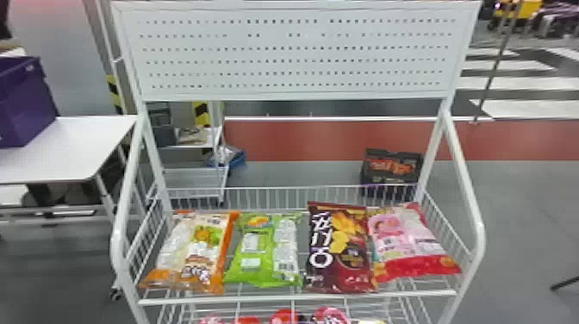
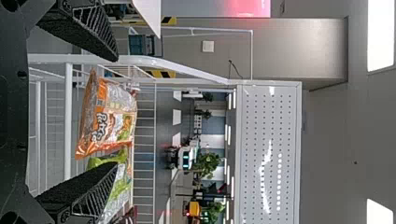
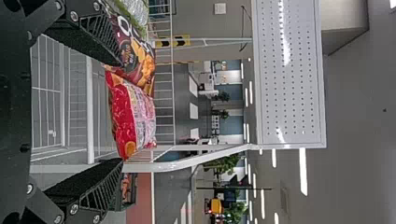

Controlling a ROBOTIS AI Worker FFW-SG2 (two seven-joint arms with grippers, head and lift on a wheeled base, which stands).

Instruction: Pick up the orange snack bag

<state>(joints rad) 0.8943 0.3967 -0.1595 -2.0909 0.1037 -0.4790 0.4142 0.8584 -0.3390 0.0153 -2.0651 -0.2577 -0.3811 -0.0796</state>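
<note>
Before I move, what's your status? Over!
Left gripper and right gripper open, empty. Orange snack bag in basket, far left. Green bag beside it, nothing on top.

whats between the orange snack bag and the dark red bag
A green bag lies between the orange snack bag and the dark red bag in the head view.

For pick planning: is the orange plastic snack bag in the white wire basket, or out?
In: the bag lies between the walls of the basket.
</note>
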